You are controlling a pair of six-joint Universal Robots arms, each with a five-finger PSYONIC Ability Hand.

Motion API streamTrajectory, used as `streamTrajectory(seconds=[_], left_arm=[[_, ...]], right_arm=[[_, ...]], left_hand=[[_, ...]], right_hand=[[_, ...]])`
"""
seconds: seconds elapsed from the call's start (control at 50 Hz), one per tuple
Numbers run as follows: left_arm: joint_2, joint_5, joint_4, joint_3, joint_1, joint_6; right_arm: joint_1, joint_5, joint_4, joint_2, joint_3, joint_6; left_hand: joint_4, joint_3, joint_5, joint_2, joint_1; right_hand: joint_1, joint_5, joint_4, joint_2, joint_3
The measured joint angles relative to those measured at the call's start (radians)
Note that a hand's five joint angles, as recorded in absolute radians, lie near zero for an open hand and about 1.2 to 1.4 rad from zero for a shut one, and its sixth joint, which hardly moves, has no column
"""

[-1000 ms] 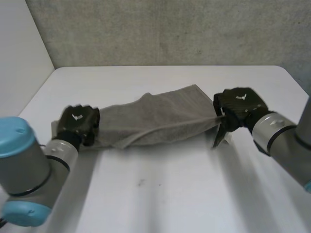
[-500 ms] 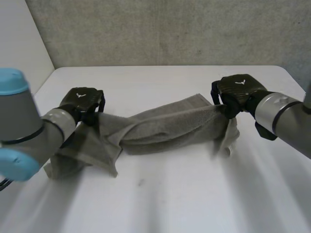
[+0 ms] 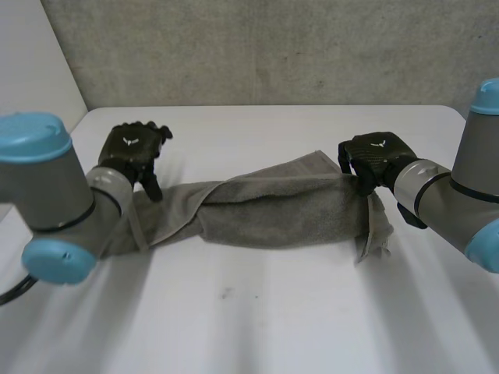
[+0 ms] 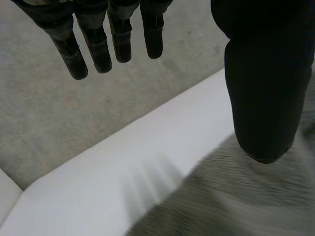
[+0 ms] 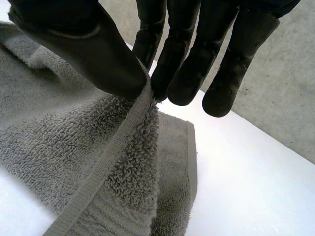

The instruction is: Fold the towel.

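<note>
Since the towel (image 3: pixel 273 210) lies as a rumpled grey roll across the middle of the frame, long axis running left to right on the table (image 3: pixel 257 319), each hand sits at one end. At centre right the right hand (image 3: pixel 373 160) pinches the hem (image 5: pixel 110 162) between thumb and fingertips, and a loose corner droops beneath it. At upper left the left hand (image 3: pixel 131 152) is slack, its fingers (image 4: pixel 96 46) straight and grasping nothing, with cloth just under its thumb. The right hand looks better placed to carry its end leftward, along the roll.
</note>
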Motion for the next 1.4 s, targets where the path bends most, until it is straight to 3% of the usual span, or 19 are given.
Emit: streamTrajectory(seconds=[0.12, 0.28, 0.56, 0.74, 0.96, 1.26, 1.4], left_arm=[[0.089, 0.0, 0.001, -0.167, -0.03, 0.001], [0.07, 0.003, 0.011, -0.252, -0.032, 0.0], [-0.09, 0.002, 0.186, -0.248, -0.027, 0.002], [-0.145, 0.002, 0.223, -0.22, -0.014, 0.025], [-0.172, 0.003, 0.278, -0.209, 0.013, 0.098], [-0.153, 0.002, 0.28, -0.214, 0.037, 0.099], [-0.155, 0.003, 0.284, -0.209, 0.039, 0.099]], right_arm=[[-0.001, 0.0, 0.001, 0.002, 0.008, -0.003], [0.001, 0.001, 0.002, 0.005, 0.014, -0.005], [0.002, 0.001, -0.004, 0.009, 0.037, -0.006], [0.003, 0.001, -0.009, 0.02, 0.038, -0.007], [0.006, 0.001, -0.015, 0.026, 0.039, -0.009], [0.007, 0.001, -0.016, 0.032, 0.039, -0.009], [0.007, 0.002, -0.016, 0.039, 0.037, -0.009]], left_hand=[[0.107, 0.106, 0.104, 0.105, 0.105], [0.13, 0.129, 0.127, 0.128, 0.128], [0.14, 0.139, 0.136, 0.137, 0.139], [0.215, 0.214, 0.211, 0.213, 0.215], [0.446, 0.444, 0.436, 0.445, 0.446], [0.616, 0.613, 0.603, 0.613, 0.612], [0.798, 0.795, 0.783, 0.796, 0.786]], right_hand=[[0.0, 0.0, 0.0, 0.0, 0.0], [0.0, 0.0, 0.0, 0.0, 0.0], [0.0, 0.0, 0.0, 0.0, 0.0], [0.0, 0.0, 0.0, 0.0, 0.0], [0.0, 0.0, 0.0, 0.0, 0.0], [0.0, 0.0, 0.0, 0.0, 0.0], [0.0, 0.0, 0.0, 0.0, 0.0]])
